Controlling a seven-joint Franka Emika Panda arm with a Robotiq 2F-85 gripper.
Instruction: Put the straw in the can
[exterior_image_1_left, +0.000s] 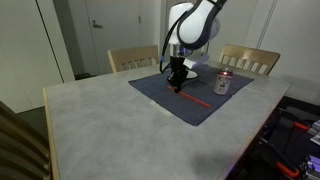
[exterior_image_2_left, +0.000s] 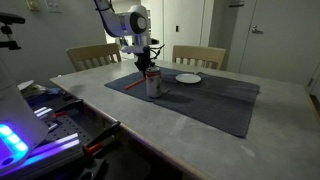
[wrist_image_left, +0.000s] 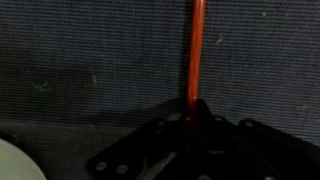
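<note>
The red-orange straw (exterior_image_1_left: 196, 98) lies on the dark mat (exterior_image_1_left: 160, 95), one end under my gripper and the other end free. In the wrist view the straw (wrist_image_left: 193, 50) runs straight up from between the fingers. My gripper (exterior_image_1_left: 177, 80) is low over the mat, and its fingers (wrist_image_left: 190, 112) meet around the straw's near end. The silvery can (exterior_image_1_left: 223, 84) with red marking stands upright on the mat to one side of the straw. In an exterior view the can (exterior_image_2_left: 154, 85) stands just in front of my gripper (exterior_image_2_left: 148, 66), and the straw shows to the left there.
A flat white plate (exterior_image_2_left: 188, 78) lies on the mat (exterior_image_2_left: 215, 100) beyond the can; its edge shows in the wrist view (wrist_image_left: 15, 165). Two wooden chairs (exterior_image_1_left: 133, 58) (exterior_image_1_left: 250, 60) stand at the table's far side. Cluttered equipment (exterior_image_2_left: 50, 105) sits beside the table.
</note>
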